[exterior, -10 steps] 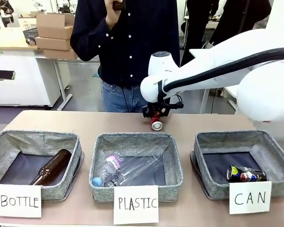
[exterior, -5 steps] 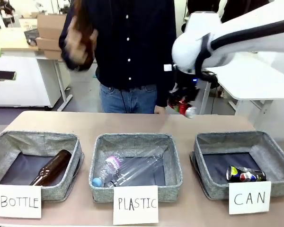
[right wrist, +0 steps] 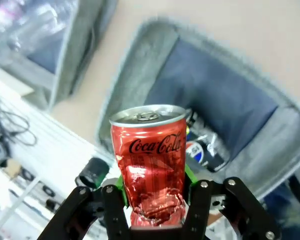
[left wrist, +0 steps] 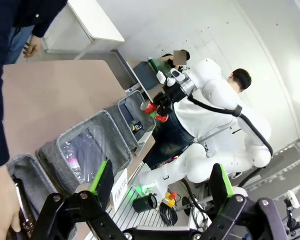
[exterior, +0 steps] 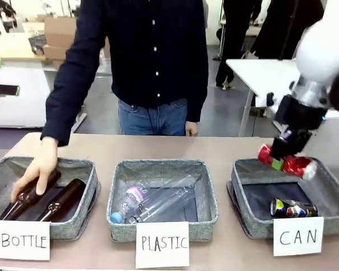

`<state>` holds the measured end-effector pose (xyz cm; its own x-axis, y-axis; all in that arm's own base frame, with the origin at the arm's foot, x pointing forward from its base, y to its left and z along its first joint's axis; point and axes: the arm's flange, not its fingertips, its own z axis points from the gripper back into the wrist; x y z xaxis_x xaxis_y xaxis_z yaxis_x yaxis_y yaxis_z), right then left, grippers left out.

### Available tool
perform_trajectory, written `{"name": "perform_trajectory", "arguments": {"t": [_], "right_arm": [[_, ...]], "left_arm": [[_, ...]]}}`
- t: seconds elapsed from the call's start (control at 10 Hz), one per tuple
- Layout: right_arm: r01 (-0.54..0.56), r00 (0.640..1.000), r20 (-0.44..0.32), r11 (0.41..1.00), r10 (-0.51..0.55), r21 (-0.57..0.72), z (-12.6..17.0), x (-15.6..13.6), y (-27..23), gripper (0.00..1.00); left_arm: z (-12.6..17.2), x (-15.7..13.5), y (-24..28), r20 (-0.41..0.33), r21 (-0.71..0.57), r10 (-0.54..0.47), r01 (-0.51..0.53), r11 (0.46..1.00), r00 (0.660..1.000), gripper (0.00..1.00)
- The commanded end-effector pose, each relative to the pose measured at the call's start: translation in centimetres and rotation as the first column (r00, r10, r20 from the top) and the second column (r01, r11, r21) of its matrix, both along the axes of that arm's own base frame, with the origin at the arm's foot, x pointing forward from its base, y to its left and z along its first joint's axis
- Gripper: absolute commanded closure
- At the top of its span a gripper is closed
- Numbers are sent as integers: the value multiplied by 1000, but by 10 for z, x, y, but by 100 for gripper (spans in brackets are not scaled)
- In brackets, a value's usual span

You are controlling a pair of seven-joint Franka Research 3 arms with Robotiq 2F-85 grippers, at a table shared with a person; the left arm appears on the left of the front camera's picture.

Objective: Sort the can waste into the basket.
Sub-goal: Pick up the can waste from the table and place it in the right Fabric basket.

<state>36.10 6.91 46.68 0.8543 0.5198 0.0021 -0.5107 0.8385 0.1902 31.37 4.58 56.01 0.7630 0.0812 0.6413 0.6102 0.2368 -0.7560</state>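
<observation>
Standing along the table's (exterior: 158,144) near edge are three grey bins: the BOTTLE bin (exterior: 73,164) at the left now takes a second brown bottle (exterior: 28,195) from the person's hand (exterior: 38,169), the PLASTIC bin (exterior: 158,166) holds clear bottles (exterior: 152,200), and the basket (exterior: 327,186) at the right holds the dark can (exterior: 294,208). The right gripper (exterior: 285,161), pinching the red can (exterior: 287,164), has swung over from the table's far edge to above the basket's far rim. The left gripper (left wrist: 160,182) is spread wide.

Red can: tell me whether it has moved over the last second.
Yes. The red can, held in the right gripper, went rightward from behind the PLASTIC basket to above the CAN basket.
</observation>
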Motion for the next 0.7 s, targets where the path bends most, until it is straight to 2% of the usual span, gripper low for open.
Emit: {"name": "perform_trajectory", "arguments": {"t": [0.0,0.3,0.4,0.5,0.6], "right_arm": [[-12,1000,9,999,11,53,-15,-5,-4,100],[1,1000,-11,1000,-1,28,-14,-6,-7,100],[7,1000,-13,1000,-7,26,-13,-5,-6,14],[6,1000,-12,1000,-6,28,-12,-4,-5,14],[10,1000,-19,1000,-9,25,-12,-4,-4,0]], "left_arm": [[2,0,-1,1,-22,-1,1,1000,1000,0],[2,0,-1,1,-22,-1,1,1000,1000,0],[2,0,-1,1,-22,-1,1,1000,1000,0],[2,0,-1,1,-22,-1,1,1000,1000,0],[2,0,-1,1,-22,-1,1,1000,1000,0]]}}
